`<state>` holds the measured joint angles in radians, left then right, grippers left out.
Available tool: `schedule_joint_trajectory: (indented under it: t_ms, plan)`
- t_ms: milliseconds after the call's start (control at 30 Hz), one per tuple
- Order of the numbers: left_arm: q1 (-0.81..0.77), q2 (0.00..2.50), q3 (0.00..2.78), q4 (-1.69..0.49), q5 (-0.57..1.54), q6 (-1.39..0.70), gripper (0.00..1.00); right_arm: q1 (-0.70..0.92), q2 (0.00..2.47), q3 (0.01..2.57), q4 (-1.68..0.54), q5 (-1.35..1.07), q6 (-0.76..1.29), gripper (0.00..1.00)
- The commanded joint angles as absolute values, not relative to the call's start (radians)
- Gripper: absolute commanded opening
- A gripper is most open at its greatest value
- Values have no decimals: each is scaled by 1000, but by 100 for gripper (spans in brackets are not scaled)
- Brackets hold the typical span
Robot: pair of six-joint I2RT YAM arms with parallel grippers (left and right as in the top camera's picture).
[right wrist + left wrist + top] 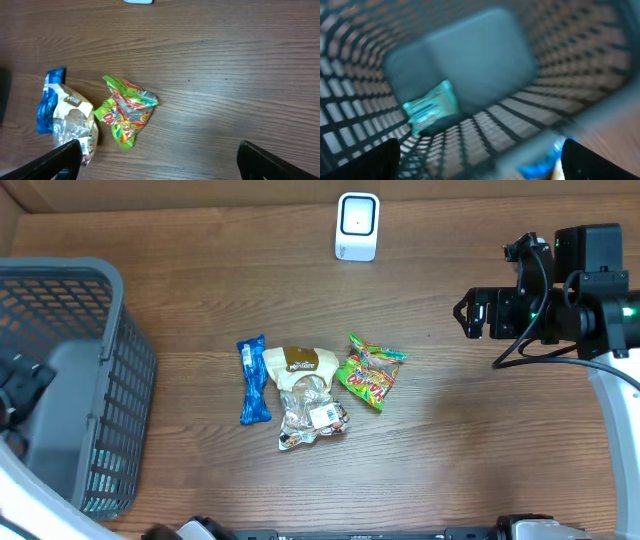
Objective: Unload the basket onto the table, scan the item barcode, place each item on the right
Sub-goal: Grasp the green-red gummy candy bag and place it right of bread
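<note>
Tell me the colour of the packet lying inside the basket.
The packet is teal with paler markings. It shows best in the left wrist view, though blurred.

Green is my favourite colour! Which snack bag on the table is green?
The green bag at the right end of the row; the middle bag is cream and clear, the blue packet lies left.

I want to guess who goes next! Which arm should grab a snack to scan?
Right. Its open right gripper hangs over the table, nearest the green candy bag, with the snacks in its view. The left gripper is over the basket, away from them.
</note>
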<state>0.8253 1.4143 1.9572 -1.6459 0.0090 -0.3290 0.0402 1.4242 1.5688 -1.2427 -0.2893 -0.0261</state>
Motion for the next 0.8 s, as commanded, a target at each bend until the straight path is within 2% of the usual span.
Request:
schedule_joint_trajectory:
  t_ms: [0, 167, 500, 767]
  plan:
    - [919, 1485, 1800, -1580, 45, -311, 92, 45, 1418, 1572, -1240, -316, -31, 99]
    - [931, 1545, 1612, -1509, 27, -403, 100, 45, 1418, 1572, -1240, -316, -31, 99]
    - [931, 1551, 1147, -1146, -56, -497, 100, 45, 1418, 1572, -1241, -316, -31, 99]
    - [931, 1551, 943, -949, -131, -540, 100, 45, 1418, 1572, -1256, -316, -31, 99]
